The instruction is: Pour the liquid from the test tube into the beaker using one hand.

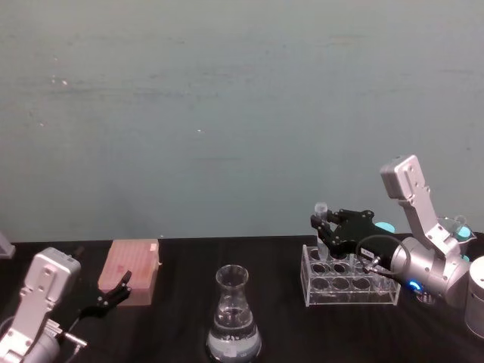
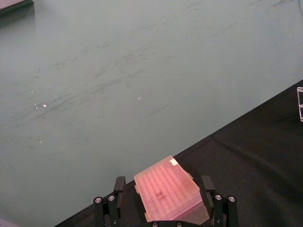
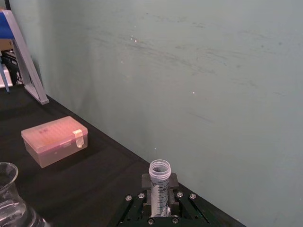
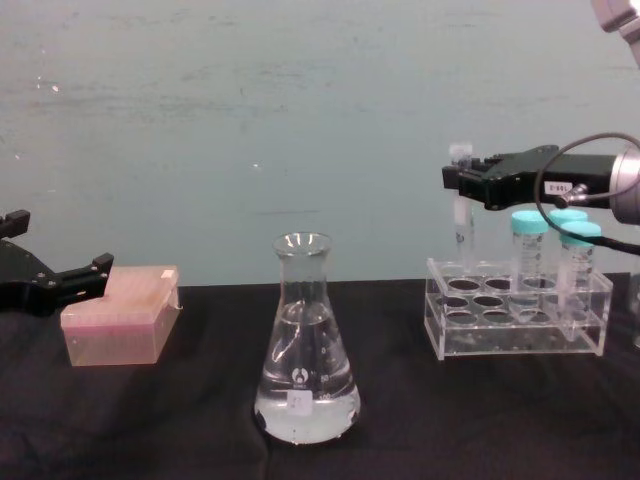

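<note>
Clamped upright between the fingers of the right gripper (image 4: pixel 462 183): test tube (image 4: pixel 460 215), lifted above the rack (image 4: pixel 517 320); left gripper (image 4: pixel 95 268) spread wide beside pink box (image 4: pixel 120 315)

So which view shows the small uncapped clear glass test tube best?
The right wrist view: the test tube stands close up, its open rim visible, clamped in the right end effector. The chest view shows its side above the rack; the head view shows it small.
</note>
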Robot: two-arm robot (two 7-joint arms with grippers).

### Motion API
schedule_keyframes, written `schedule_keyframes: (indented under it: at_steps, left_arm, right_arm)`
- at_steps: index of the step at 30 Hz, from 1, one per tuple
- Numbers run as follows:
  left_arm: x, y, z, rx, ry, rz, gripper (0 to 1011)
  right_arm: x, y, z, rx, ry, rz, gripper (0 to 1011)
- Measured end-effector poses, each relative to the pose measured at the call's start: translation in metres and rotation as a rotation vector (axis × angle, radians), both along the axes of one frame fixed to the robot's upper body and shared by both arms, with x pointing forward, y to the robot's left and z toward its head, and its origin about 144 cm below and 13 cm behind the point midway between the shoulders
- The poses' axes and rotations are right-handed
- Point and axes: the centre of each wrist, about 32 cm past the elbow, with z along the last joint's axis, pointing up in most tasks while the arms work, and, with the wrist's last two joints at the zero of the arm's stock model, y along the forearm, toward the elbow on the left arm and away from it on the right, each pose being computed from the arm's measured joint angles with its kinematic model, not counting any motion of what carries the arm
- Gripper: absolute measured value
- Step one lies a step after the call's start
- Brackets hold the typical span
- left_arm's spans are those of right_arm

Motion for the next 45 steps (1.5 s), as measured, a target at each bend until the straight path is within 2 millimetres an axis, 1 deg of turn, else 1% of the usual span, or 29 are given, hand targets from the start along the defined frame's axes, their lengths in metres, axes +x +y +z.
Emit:
schedule_keyframes:
  at_steps: [19, 45]
  left_arm:
    - [0.0, 0.0, 0.0, 0.0, 0.0, 0.0, 1000]
    - [0.0, 0.0, 0.0, 0.0, 0.0, 0.0, 1000]
  right_arm:
    - [0.002, -0.004, -0.014, -0.02, 0.037, 0.01, 198]
    - [0.011, -0.001, -0.026, -0.023, 0.036, 0.041, 198]
